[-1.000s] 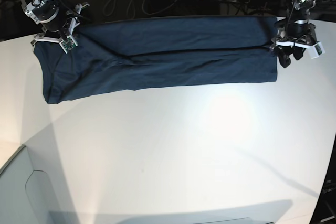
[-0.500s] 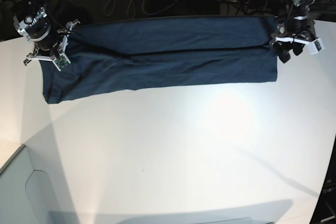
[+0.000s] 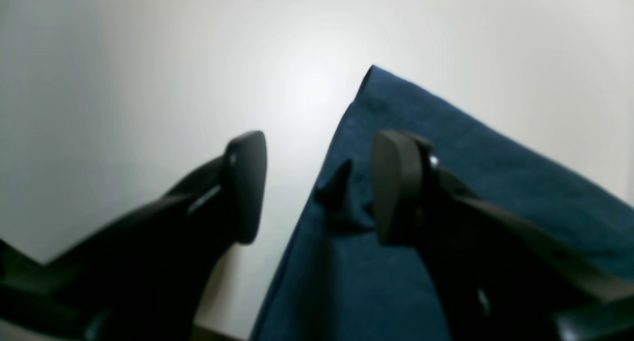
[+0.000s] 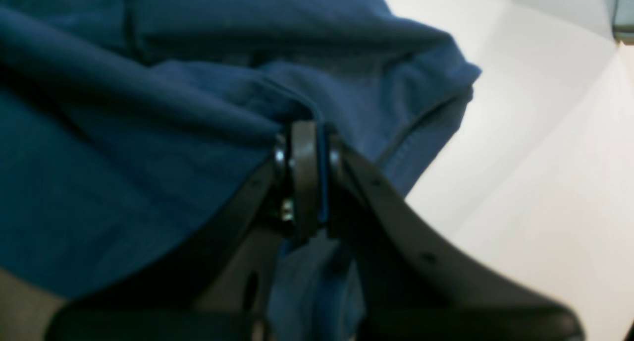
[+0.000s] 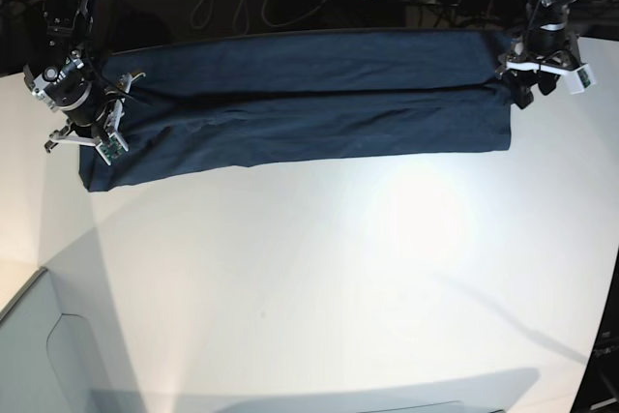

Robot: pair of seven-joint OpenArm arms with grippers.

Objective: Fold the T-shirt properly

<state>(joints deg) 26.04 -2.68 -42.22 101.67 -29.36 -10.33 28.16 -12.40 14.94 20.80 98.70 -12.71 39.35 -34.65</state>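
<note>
Navy-blue cotton T-shirt, soft and creased, lies as a long band across the far part of the white counter, both long sides seemingly folded in to meet along a lengthwise seam. We judge the lengthwise folds done; the crosswise folds remain. Right gripper: jaws closed, pinching a fold of the cloth at one end. Left gripper: jaws wide apart, straddling the hem edge at the other end, nothing held. Only the wrist views show the pinch and the gap; only the base view shows the whole band
</note>
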